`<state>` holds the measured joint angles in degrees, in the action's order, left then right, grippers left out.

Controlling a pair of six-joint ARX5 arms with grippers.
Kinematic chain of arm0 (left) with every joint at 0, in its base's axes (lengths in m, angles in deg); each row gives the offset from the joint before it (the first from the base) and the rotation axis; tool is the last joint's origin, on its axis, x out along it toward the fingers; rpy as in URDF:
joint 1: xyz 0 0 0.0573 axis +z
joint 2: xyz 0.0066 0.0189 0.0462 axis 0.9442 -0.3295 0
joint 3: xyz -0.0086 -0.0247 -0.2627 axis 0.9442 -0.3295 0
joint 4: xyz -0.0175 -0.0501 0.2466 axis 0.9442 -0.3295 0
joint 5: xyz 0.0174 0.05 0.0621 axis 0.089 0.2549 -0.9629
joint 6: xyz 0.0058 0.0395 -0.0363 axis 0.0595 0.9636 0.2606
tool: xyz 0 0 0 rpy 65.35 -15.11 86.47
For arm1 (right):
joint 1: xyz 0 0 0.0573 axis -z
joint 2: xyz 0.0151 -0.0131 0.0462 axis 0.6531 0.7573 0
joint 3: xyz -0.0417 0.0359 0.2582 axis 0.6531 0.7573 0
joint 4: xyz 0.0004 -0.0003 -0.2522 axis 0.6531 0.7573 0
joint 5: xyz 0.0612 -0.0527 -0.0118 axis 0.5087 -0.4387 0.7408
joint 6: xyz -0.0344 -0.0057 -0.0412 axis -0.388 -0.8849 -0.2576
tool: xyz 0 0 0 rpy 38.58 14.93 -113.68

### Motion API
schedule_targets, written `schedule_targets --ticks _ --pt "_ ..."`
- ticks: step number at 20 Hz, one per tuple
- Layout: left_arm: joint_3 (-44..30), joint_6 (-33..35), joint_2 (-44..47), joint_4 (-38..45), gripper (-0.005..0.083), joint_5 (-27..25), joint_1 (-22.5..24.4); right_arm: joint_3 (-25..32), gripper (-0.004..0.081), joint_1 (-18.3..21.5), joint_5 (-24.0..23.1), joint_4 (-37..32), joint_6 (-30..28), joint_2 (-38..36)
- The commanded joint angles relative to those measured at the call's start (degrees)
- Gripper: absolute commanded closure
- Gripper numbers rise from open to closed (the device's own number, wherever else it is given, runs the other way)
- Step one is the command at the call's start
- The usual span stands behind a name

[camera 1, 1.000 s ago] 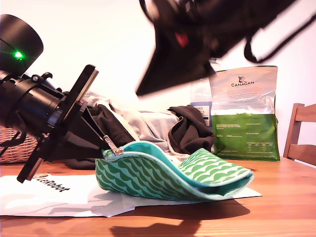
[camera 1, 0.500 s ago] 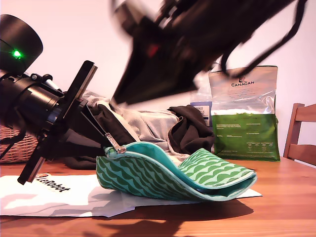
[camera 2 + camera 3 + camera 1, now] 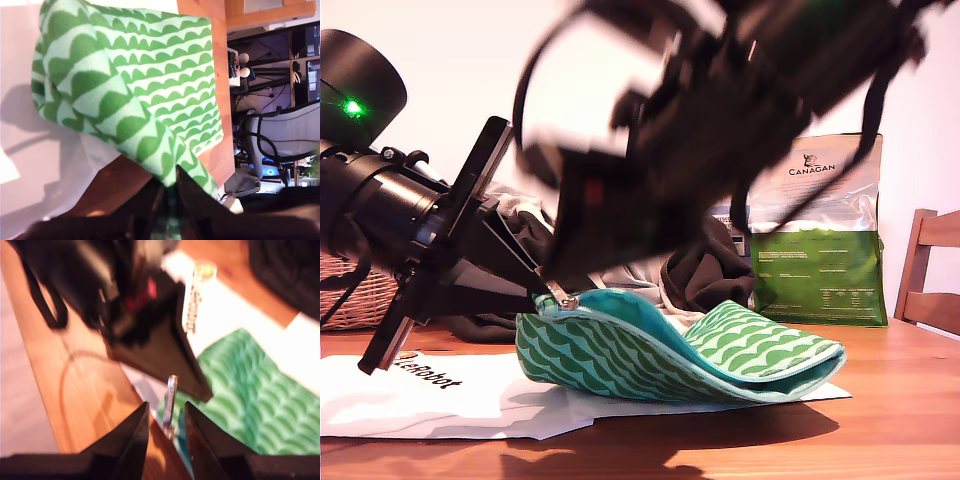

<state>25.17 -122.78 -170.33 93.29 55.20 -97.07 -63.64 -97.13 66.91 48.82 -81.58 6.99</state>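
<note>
A green wave-patterned zip pouch (image 3: 650, 360) with a teal lining lies on white paper. My first gripper (image 3: 535, 287) comes in from the exterior view's left and is shut on the pouch's raised end; its wrist view shows the fabric (image 3: 150, 90) pinched at the fingers (image 3: 170, 189). My second gripper (image 3: 560, 268), motion-blurred, hangs just above that same end. In its wrist view the fingers stand open (image 3: 165, 415) with the metal zip pull (image 3: 171, 395) upright in the gap. The zip pull (image 3: 560, 298) sticks out beside the first gripper's tip. The first arm (image 3: 125, 300) fills the view beyond.
A white printed sheet (image 3: 440, 395) covers the wooden table (image 3: 880, 420) under the pouch. Behind it are a pile of clothes (image 3: 620, 250), a Canagan bag (image 3: 820, 230) and a wicker basket (image 3: 350, 295). A wooden chair (image 3: 932, 270) stands at the exterior view's right.
My second arm has swung down and toward the exterior view's left, from high above the pouch to the zip pull. The first arm held its grip; the pouch shifted slightly.
</note>
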Motion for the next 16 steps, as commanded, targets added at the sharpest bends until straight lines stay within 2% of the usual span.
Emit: schedule_targets --ticks 1,7,8,12,16 --pt "0.0 0.1 -0.2 0.4 0.0793 0.3 -0.1 -1.5 0.0574 -0.3 0.0 -0.8 0.0 0.9" --pt "0.0 0.1 -0.2 0.4 0.0793 1.1 -0.1 -3.8 0.0579 -0.2 0.0 -1.4 0.0 3.6" --pt "0.0 0.1 -0.2 0.4 0.0793 1.1 -0.1 -4.0 0.0597 -0.3 0.0 -1.5 0.0 3.9" --pt "0.0 0.1 -0.2 0.5 0.0793 1.1 -0.1 -4.1 0.0786 -0.3 0.9 -0.5 0.1 4.1" --pt "0.0 0.8 -0.2 0.4 0.0793 1.0 -0.1 -4.2 0.0783 -0.3 5.3 -0.7 0.0 4.1"
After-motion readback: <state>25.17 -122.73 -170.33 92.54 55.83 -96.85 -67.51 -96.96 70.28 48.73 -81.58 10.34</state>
